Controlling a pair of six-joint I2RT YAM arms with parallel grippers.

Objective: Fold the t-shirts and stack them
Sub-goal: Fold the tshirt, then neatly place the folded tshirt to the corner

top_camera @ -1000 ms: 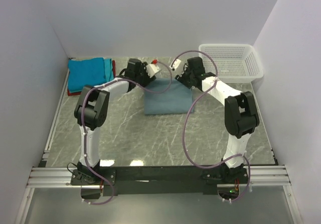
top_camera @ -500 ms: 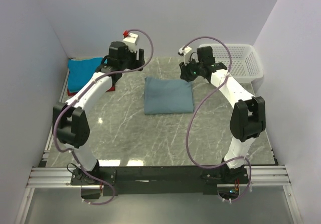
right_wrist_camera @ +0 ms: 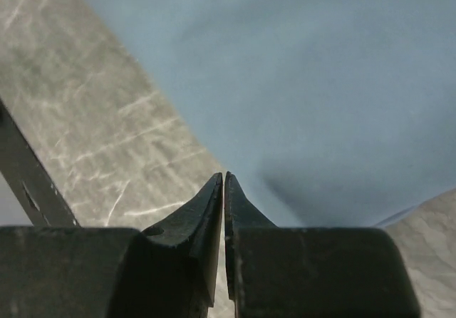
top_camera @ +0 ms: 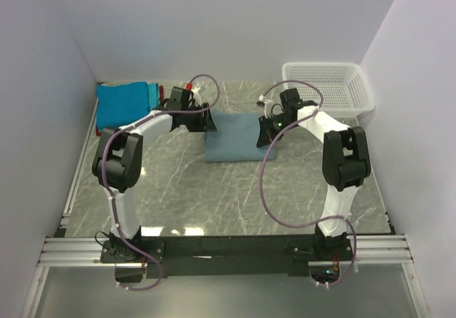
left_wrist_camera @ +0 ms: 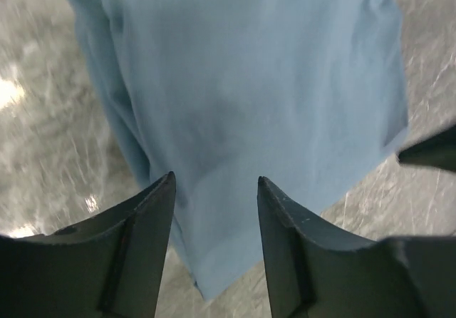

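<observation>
L gripper (left_wrist_camera: 214,182): fingers spread wide, nothing between them but air. Both tips hang low over the grey-blue t-shirt (left_wrist_camera: 249,83), near the cloth's edge at 6 o'clock in the wrist view. Can't tell if the tips touch the cloth. Marble table (left_wrist_camera: 43,118) shows at 9 o'clock of the cloth, and more at 4 o'clock.

R gripper (right_wrist_camera: 223,177): fingers pressed together, only a hairline slit between them. The tips sit right at the border of the grey-blue t-shirt (right_wrist_camera: 320,83), where cloth meets table (right_wrist_camera: 107,118). Can't tell whether any cloth is nipped in the slit. The cloth fills the wrist view from 12 to 4 o'clock, the table from 7 to 11.

Top view: L gripper (top_camera: 203,120) is at the shirt's 10 o'clock corner and R gripper (top_camera: 265,134) at its 3 o'clock edge, w/ both arms bent in toward it. The grey-blue t-shirt (top_camera: 235,141) lies folded as a rough rectangle, flat on the table (top_camera: 214,190), a bit toward 12 o'clock of the table's middle.

At 10 o'clock of the table, against the L wall, is a folded stack: a teal t-shirt (top_camera: 127,104) on top, w/ a thin sliver of red t-shirt (top_camera: 160,92) at its 3 o'clock side. The stack is well apart from the grey-blue one.

At 1–2 o'clock, in the far R corner, is a white mesh basket (top_camera: 328,83), near the R arm but not touching the shirt.
</observation>
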